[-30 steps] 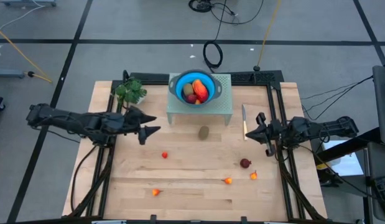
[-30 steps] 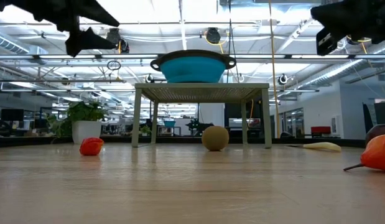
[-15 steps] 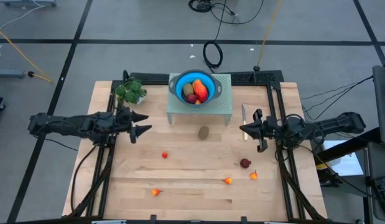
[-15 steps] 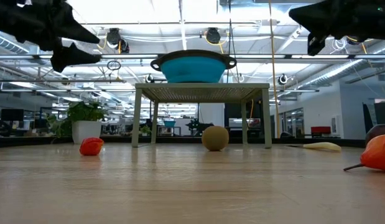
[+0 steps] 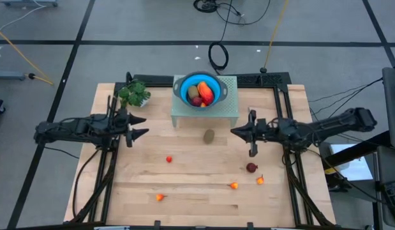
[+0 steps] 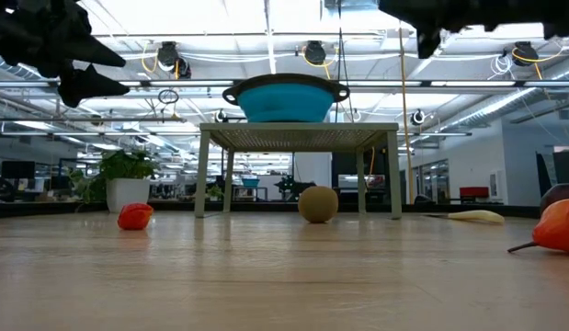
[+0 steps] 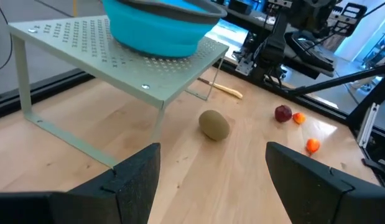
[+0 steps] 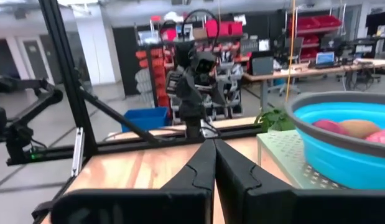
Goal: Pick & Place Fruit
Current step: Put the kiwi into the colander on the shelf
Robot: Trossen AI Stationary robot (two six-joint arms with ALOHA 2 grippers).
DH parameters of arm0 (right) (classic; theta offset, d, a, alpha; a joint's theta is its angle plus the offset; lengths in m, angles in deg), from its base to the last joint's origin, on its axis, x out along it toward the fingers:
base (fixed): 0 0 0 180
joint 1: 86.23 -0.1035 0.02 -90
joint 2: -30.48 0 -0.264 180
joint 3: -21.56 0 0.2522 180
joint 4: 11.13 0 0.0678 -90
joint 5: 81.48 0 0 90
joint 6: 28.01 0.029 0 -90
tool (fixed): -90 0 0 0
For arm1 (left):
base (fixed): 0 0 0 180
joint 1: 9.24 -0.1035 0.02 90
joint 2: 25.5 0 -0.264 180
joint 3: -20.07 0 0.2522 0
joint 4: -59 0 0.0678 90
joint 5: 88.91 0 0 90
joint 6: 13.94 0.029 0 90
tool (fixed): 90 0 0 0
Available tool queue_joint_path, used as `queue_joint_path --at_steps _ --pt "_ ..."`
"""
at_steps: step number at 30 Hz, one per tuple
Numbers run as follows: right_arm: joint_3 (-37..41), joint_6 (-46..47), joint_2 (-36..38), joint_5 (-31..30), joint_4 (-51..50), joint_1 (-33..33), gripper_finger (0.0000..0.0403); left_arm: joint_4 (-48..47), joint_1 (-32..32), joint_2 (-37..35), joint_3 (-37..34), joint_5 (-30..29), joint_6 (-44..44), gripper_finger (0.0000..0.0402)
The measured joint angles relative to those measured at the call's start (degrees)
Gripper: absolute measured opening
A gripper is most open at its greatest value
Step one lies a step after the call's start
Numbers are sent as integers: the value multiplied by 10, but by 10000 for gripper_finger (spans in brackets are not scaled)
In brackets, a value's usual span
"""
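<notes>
Fruit is lying in two places: a brown oval kiwi, a dark red round piece and tiny orange-red pieces on the wooden table, others inside the blue bowl on the pale green perforated stand. The left gripper is hovering spread open beside the stand; the right gripper is hovering pinched together, empty, near the kiwi.

Grey tiled floor — open workshop, perhaps desks, behind.
</notes>
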Motion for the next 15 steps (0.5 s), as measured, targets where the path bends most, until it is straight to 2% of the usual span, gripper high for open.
queue_joint_path --at_steps 6,11,15 --pt "-85 22 -66 0 -78 -1 0 -34 0 -24 0 2 5 291" --pt "-155 65 -120 -3 -131 -2 0 -42 0 -36 0 41 8 291" --pt "-209 112 -161 -42 -170 -7 0 -47 0 -36 0 49 13 291"
